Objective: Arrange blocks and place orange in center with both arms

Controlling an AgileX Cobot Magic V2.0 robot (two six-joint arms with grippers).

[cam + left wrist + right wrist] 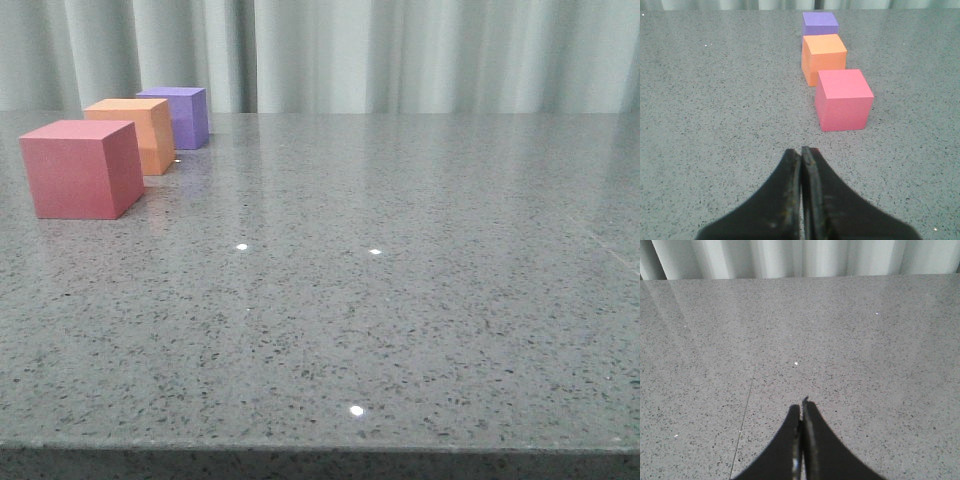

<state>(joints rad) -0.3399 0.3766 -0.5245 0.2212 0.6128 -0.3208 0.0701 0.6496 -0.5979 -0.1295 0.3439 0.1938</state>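
Three cubes stand in a row on the grey speckled table at the far left of the front view: a pinkish-red cube (80,167) nearest, the orange cube (135,132) in the middle, a purple cube (180,115) farthest. The left wrist view shows the same row: pinkish-red cube (844,99), orange cube (823,58), purple cube (819,23). My left gripper (801,150) is shut and empty, a short way in front of the pinkish-red cube. My right gripper (802,406) is shut and empty over bare table. Neither gripper shows in the front view.
The grey speckled table (380,300) ends in a front edge (320,448) near the camera. Pale curtains (400,50) hang behind the table's far edge. A thin seam (747,400) runs across the tabletop in the right wrist view.
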